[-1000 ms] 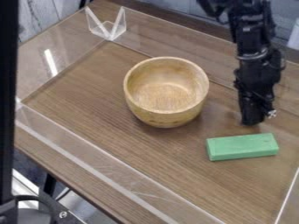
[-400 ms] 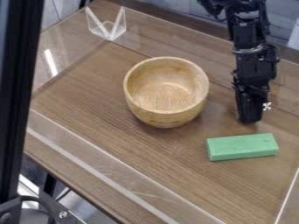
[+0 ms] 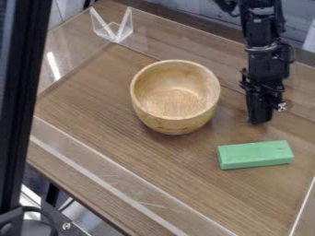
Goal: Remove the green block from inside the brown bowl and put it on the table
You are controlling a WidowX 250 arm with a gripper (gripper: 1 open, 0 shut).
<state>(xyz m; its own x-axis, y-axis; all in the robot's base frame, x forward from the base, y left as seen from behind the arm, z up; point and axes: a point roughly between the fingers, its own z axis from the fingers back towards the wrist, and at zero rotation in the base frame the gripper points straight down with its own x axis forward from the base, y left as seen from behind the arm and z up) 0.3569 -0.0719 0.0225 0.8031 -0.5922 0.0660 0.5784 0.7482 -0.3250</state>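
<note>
The table [image 3: 147,161] was one broad slab of brown wood grain, streaked lengthwise, with low clear acrylic walls [image 3: 74,138] standing along its edges and catching pale glare. A single folded piece of clear plastic [image 3: 112,25] stood at the far corner.

One black arm [image 3: 261,37] came down from the upper right, jointed and matte, its gripper [image 3: 260,115] pointing steeply down at the tabletop just right of the bowl. Its jaws were pressed together with nothing between them.

One bowl [image 3: 176,95] sat near the middle of the table: round, light tan wood, thick-walled, with visible grain rings on its inner floor. Its hollow held nothing.

One block [image 3: 256,154], a small flat rectangular bar of plain matte bright green, lay flat on the table near the front right, apart from the bowl and just in front of the gripper, not touching it.
</note>
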